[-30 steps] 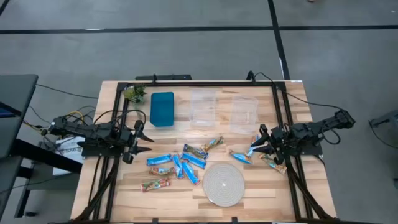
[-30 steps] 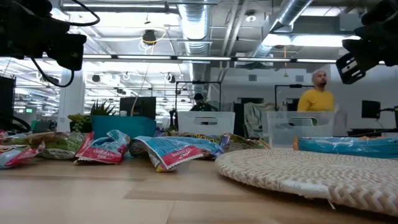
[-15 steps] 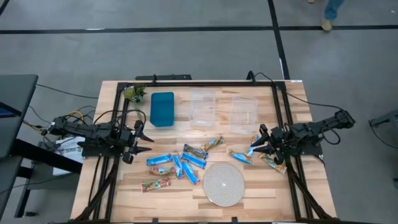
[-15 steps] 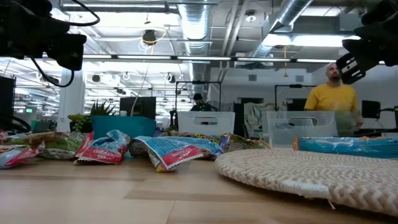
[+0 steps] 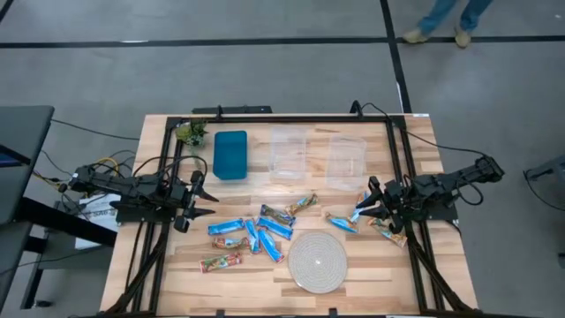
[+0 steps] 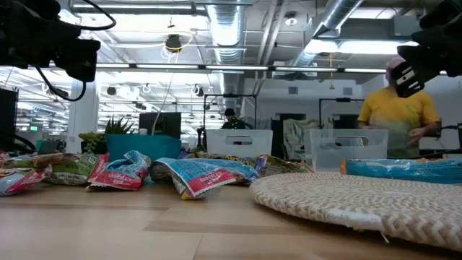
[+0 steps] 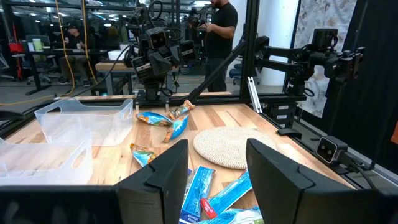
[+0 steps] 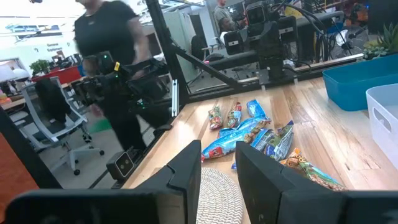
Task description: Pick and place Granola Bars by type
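Granola bars lie flat on the wooden table (image 5: 177, 265). Several bright blue bars (image 5: 252, 235) lie left of centre, and they also show in the left wrist view (image 7: 205, 186). A red-green-brown bar (image 5: 219, 261) lies nearer the front. Tan-gold bars (image 5: 276, 214) lie at the centre, and two more (image 5: 340, 221) lie by the right arm. My left gripper (image 5: 205, 198) is open and empty, above the table left of the blue bars. My right gripper (image 5: 367, 200) is open, above a blue bar (image 5: 361, 207) at the right.
A solid blue bin (image 5: 230, 155) and two clear bins (image 5: 288, 153) (image 5: 346, 161) stand in a row at the back. A round white woven disc (image 5: 318, 261) lies at the front centre. A small plant (image 5: 191, 132) stands at the back left. A person (image 6: 397, 112) moves beyond the table.
Both arms have kept still and no bar has moved. A person has walked across the room behind the table.
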`<state>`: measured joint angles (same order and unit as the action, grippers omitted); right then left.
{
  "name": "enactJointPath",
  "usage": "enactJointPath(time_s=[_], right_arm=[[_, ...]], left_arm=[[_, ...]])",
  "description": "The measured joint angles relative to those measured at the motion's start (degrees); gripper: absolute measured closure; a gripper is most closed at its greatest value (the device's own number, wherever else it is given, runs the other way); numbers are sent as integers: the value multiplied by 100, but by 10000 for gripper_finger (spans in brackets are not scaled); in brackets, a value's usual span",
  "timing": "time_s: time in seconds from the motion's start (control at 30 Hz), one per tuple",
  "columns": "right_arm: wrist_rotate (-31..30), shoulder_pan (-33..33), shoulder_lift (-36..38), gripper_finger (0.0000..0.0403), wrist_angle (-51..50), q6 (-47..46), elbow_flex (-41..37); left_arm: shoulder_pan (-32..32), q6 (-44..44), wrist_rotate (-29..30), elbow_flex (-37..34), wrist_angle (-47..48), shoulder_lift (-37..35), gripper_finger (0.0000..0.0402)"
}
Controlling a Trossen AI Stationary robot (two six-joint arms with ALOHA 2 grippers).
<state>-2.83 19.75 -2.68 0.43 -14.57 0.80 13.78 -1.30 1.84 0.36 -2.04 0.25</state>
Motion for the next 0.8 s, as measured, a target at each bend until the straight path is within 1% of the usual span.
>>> enactJointPath(time_s=[0.6, 0.67, 0.7, 0.8], right_arm=[[0, -1, 0, 310, 0, 0, 0], [0, -2, 0, 310, 0, 0, 0], [0, 0, 2, 310, 0, 0, 0], [-1, -1, 0, 310, 0, 0, 0]], left_arm=[[0, -11, -2, 0, -5, 2, 246], [2, -345, 0, 0, -17, 0, 246], [7, -711, 25, 0, -32, 0, 246], [4, -2446, 285, 0, -154, 0, 246]])
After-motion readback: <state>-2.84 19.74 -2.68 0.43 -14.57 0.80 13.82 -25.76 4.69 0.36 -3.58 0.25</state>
